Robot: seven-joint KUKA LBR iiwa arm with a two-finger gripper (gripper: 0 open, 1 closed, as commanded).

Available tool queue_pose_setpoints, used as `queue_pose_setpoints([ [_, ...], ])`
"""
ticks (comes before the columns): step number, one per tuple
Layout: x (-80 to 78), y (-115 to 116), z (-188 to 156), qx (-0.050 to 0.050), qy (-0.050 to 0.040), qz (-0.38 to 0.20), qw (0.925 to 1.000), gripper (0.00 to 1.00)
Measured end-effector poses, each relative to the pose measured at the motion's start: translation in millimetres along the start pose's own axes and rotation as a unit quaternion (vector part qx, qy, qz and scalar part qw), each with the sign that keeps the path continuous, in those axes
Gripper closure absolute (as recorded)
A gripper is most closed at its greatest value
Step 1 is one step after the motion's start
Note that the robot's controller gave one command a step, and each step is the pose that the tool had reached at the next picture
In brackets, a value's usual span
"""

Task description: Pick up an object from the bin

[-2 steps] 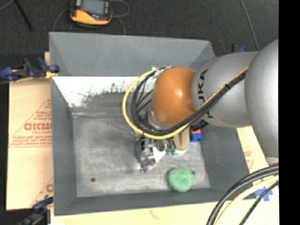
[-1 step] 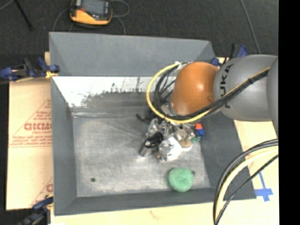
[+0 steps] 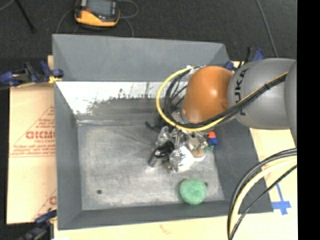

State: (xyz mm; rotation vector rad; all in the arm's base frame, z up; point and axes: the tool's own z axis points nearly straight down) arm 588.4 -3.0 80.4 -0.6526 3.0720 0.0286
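My gripper is low in the right half of the bin, just under the arm's orange cover. A small white thing lies right against its right side, partly hidden by it. A small blue and red thing peeks out a little further right, by the bin's right wall. A green, roundish foam ball rests near the bin's front right corner, a short way below the gripper and apart from it.
The arm with its orange cover and cable loops hangs over the bin's back right part and hides the floor there. The left half of the bin floor shows bare grey metal with a small dark spot near the front left.
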Motion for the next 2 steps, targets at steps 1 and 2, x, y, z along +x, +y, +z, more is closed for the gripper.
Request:
queue_pose_setpoints([
  [1,2.8,4,-4,0.003,-0.0020,-0.031,0.9995,1.00],
  [2,-10.1,-3,-161,0.010,-0.0006,-0.031,0.9995,1.00],
])
